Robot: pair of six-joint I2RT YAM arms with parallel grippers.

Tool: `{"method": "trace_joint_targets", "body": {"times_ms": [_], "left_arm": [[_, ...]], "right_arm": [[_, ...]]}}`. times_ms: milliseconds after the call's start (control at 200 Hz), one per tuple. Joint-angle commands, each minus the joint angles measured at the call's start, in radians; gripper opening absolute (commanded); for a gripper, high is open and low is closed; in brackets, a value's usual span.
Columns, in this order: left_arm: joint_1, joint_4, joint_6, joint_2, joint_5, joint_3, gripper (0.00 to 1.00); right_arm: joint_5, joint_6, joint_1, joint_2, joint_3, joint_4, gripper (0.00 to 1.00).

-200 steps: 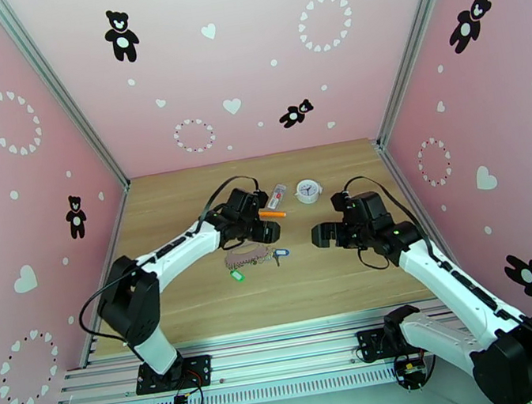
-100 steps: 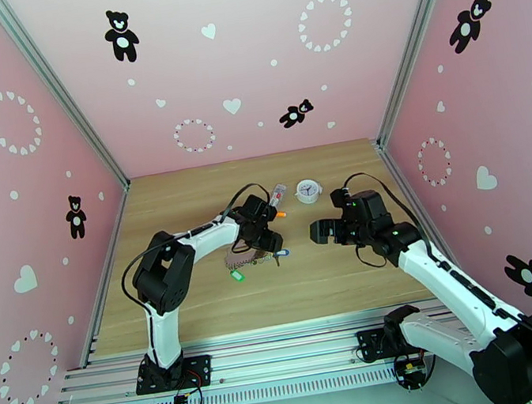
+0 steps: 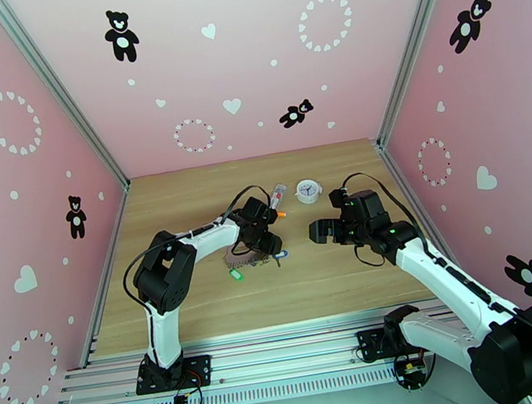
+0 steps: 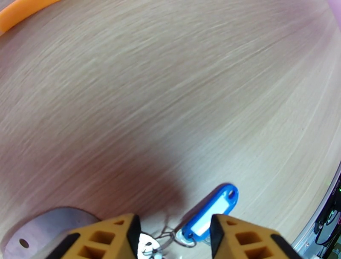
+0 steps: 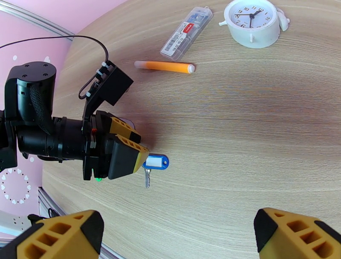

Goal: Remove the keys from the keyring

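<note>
The grey-brown keyring (image 3: 240,260) lies mid-table, partly covered by my left gripper (image 3: 272,247). The green key (image 3: 236,275) sits at its near left end. The blue key (image 3: 281,256) pokes out to the right. In the left wrist view the left gripper (image 4: 172,228) is open and low over the table, its yellow fingers (image 4: 106,236) either side of the blue key (image 4: 211,211) and its small metal rings (image 4: 170,235). My right gripper (image 3: 318,232) hovers open to the right, apart from the keys. From the right wrist, the blue key (image 5: 155,162) shows at the left gripper's tip.
An orange pen (image 5: 164,66), a clear packet (image 5: 186,33) and a small white clock (image 5: 255,23) lie behind the keys. A grey metal tab (image 4: 42,225) lies by the left finger. Bare wood table (image 3: 334,284) stretches in front and to the right.
My left arm folded its elbow inward and its gripper swung right and down over the keyring's blue-key end. The right gripper barely shifted.
</note>
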Motion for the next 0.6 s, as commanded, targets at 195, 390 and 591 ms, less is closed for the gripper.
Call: {"method": "trace_joint_targets", "body": {"times_ms": [195, 390, 591], "left_arm": [[-0.004, -0.015, 0.032, -0.049, 0.030, -0.031, 0.44], [-0.005, 0.010, 0.053, -0.101, 0.042, -0.061, 0.46], [-0.005, -0.017, 0.089, -0.122, 0.040, -0.060, 0.46]], "right_arm": [[0.007, 0.010, 0.005, -0.017, 0.009, 0.004, 0.99], [0.012, 0.015, 0.005, -0.030, 0.007, 0.008, 0.99], [0.010, 0.019, 0.005, -0.033, 0.007, 0.007, 0.99]]}}
